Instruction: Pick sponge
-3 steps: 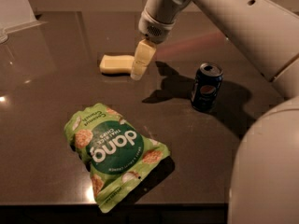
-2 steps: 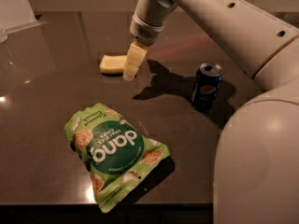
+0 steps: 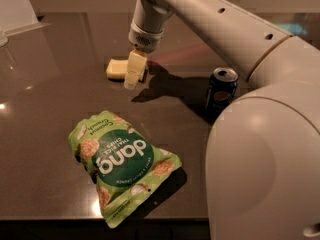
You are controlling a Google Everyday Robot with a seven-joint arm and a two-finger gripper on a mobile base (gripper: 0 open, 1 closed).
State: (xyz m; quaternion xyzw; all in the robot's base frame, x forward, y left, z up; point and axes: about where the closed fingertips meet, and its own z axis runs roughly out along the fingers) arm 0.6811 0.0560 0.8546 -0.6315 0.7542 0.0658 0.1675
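The sponge (image 3: 116,68) is a small pale yellow block lying flat on the dark table (image 3: 45,94), toward the back middle. My gripper (image 3: 133,73) hangs from the white arm just right of the sponge, its pale yellow finger pads (image 3: 136,65) pointing down and overlapping the sponge's right end. The gripper's tips are close above the table surface. Part of the sponge's right side is hidden behind the pads.
A dark blue soda can (image 3: 220,91) stands upright to the right of the gripper. A green bag of chips (image 3: 119,165) lies flat near the table's front edge. My white arm and body (image 3: 260,149) fill the right side of the view.
The gripper has moved left and lower toward the sponge, and now overlaps its right end. The sponge, can and bag have not moved.
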